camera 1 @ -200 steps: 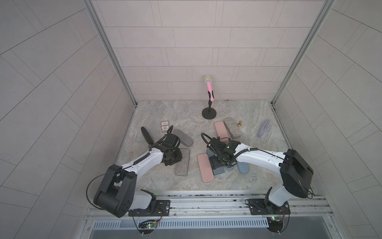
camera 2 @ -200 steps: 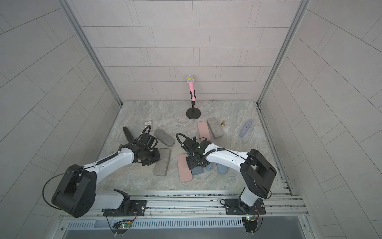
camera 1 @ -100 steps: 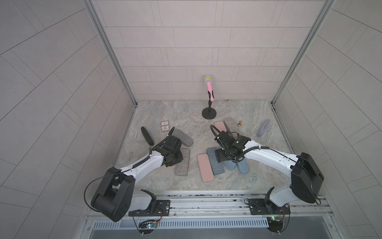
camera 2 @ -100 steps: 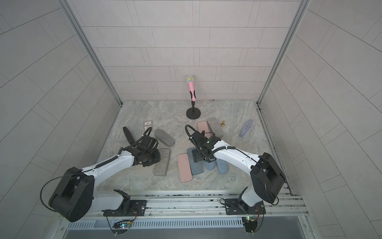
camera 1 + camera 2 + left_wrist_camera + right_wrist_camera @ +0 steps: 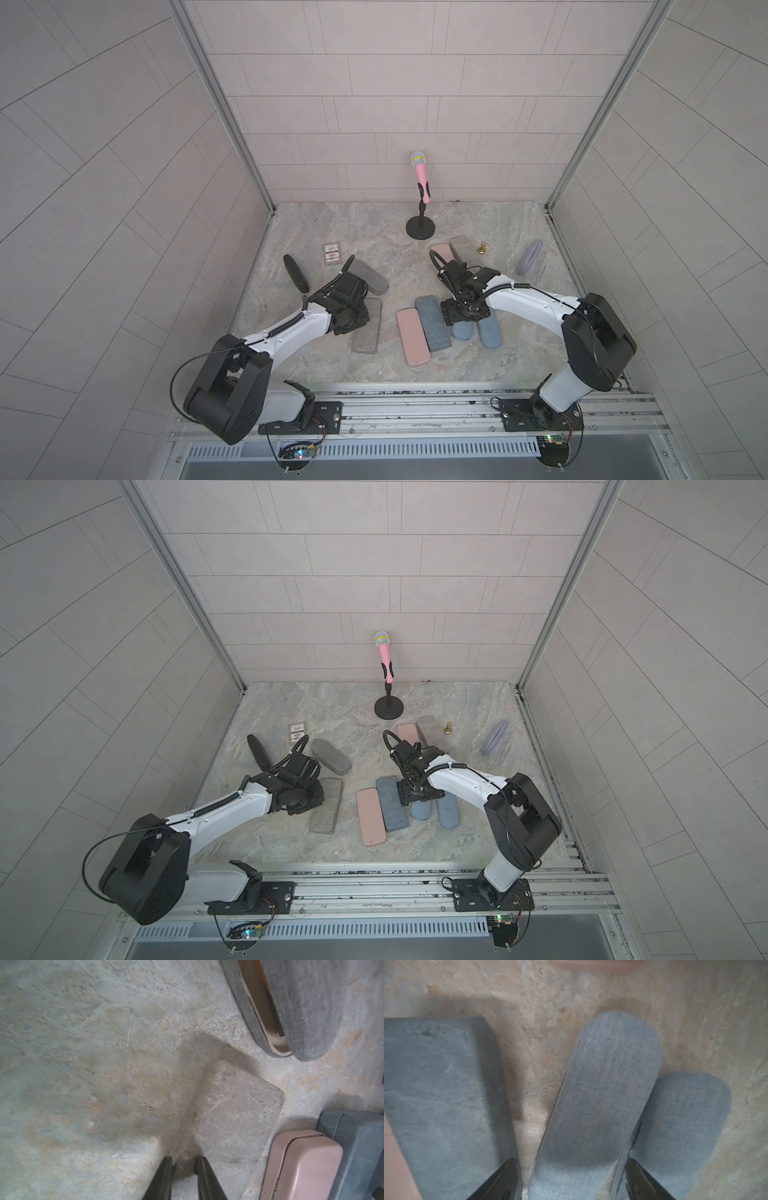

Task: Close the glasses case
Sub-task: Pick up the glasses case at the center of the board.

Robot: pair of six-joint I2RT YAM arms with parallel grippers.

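Note:
Two light blue denim glasses cases lie side by side on the marble table. My right gripper (image 5: 571, 1169) is open and hangs low over one of them, a finger on each side of it; in both top views it (image 5: 415, 798) covers one end of that case. My left gripper (image 5: 184, 1160) sits at the long edge of a flat marble-patterned case (image 5: 368, 328). Its jaws stand a narrow gap apart with the case's edge running between them; whether they pinch it is unclear.
A grey felt case (image 5: 291, 1012) lies ajar beside the marbled one. A dark blue-grey case (image 5: 432, 324) and a pink case (image 5: 411, 343) lie between the arms. Further back are a black case (image 5: 296, 273), a card box (image 5: 331, 254), a microphone stand (image 5: 420, 226) and a lilac case (image 5: 528, 257).
My right arm has swung to the right, off the dark blue-grey case and onto a light blue one, jaws slightly wider. My left gripper stayed on the marbled case, jaws narrowing a little.

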